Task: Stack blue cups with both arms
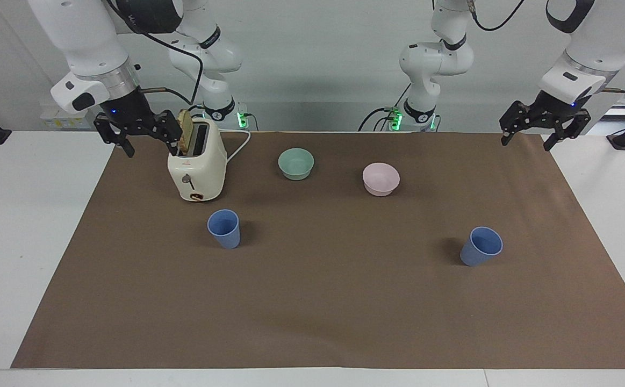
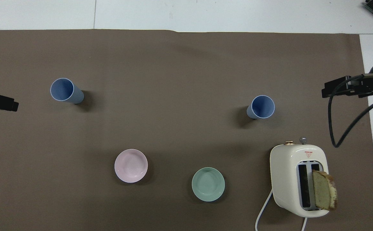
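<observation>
Standing upright on the brown mat (image 1: pixel 312 301), the two blue cups are well apart and untouched. One blue cup (image 1: pixel 224 228) (image 2: pixel 261 107) sits toward the right arm's end of the table, just farther from the robots than the cream toaster (image 1: pixel 197 161) (image 2: pixel 298 178). The other blue cup (image 1: pixel 481 246) (image 2: pixel 65 90) sits toward the left arm's end, farther from the robots than the pink bowl (image 1: pixel 381 178) (image 2: pixel 131 165).

The right gripper (image 1: pixel 148 144) hangs in the air beside the toaster, over the mat's edge at its own end of the table, fingers spread wide and holding nothing. The left gripper (image 1: pixel 527 141) hovers over the mat's corner at the other end, also wide apart and empty.

A slice of bread (image 1: pixel 185 130) (image 2: pixel 324 191) stands in one toaster slot. The mint-green bowl (image 1: pixel 296 163) (image 2: pixel 208 184) rests between the toaster and the pink bowl.
</observation>
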